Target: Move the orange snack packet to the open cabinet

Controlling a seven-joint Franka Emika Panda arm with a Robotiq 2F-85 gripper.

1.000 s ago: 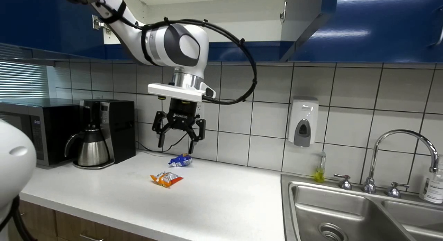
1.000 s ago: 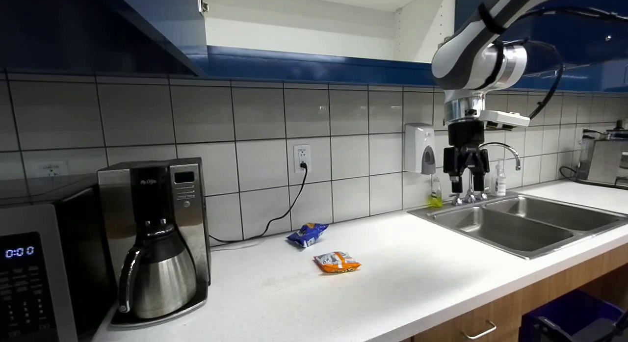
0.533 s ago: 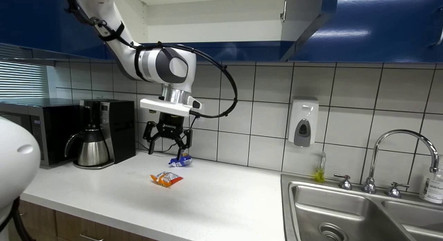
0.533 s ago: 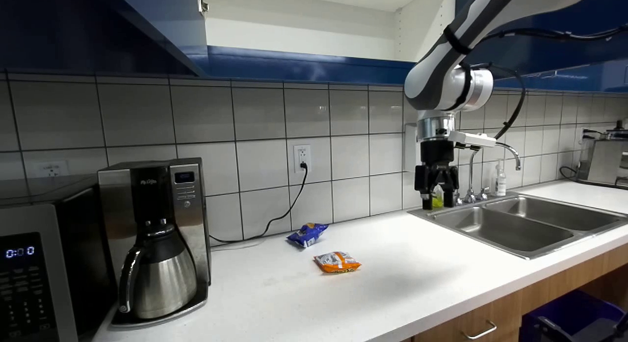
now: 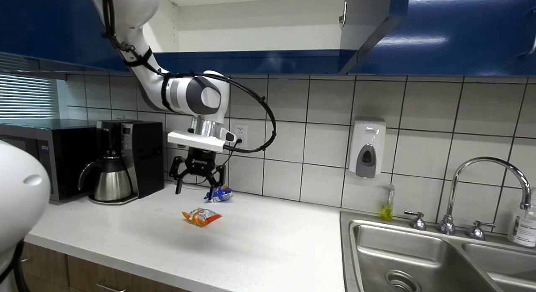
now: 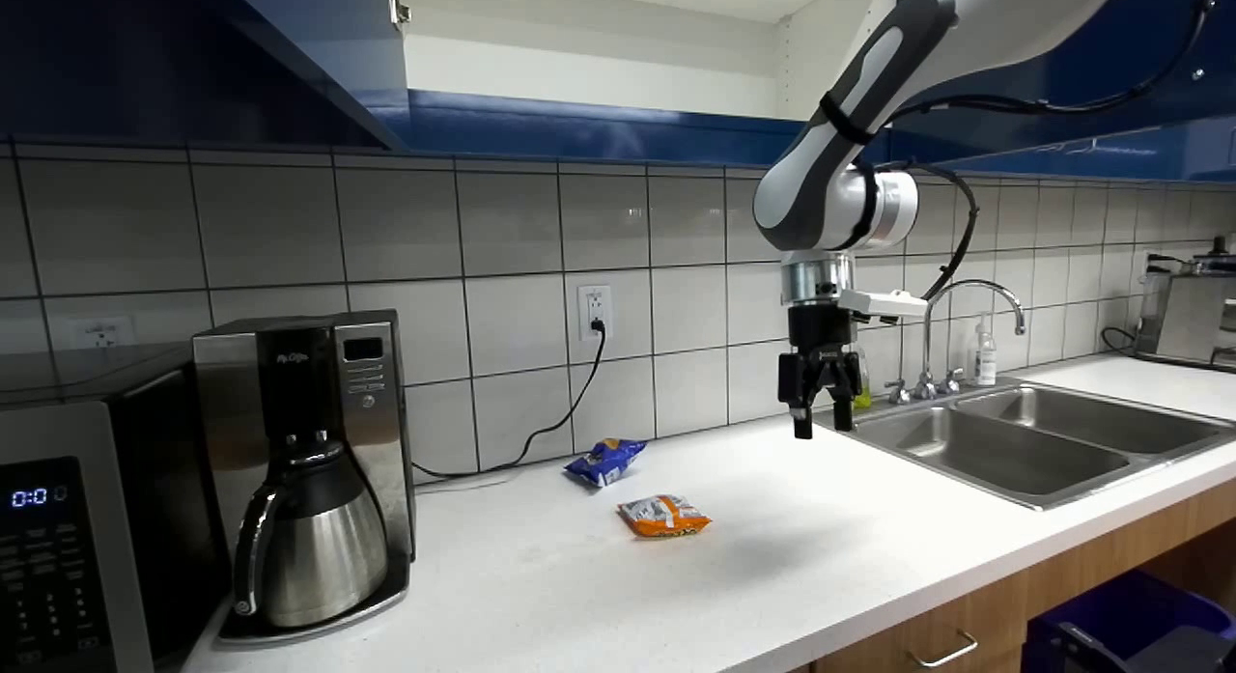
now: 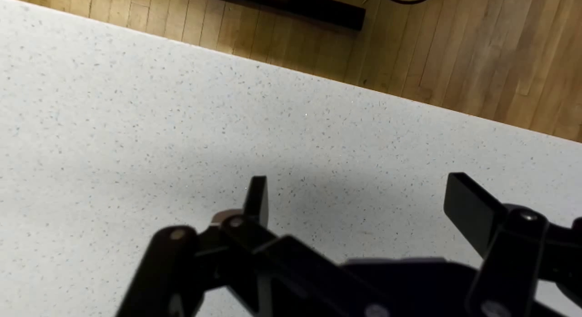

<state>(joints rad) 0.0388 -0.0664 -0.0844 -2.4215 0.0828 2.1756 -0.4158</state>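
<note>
The orange snack packet lies flat on the white counter in both exterior views. It is out of the wrist view. My gripper is open and empty, pointing down in the air above the counter. In an exterior view the gripper hangs to the right of the packet and higher than it. In the wrist view the two fingers stand wide apart over bare counter. The open cabinet has blue doors and a pale interior, and is above the counter in both exterior views.
A small blue packet lies behind the orange one, near the tiled wall. A coffee maker and microwave stand at one end. A sink with faucet lies at the other. The counter's front edge crosses the wrist view.
My arm has come down, away from the open cabinet. The gripper has moved lower and leftward in both exterior views, closer to the orange packet. It stays open. Both packets have not moved.
</note>
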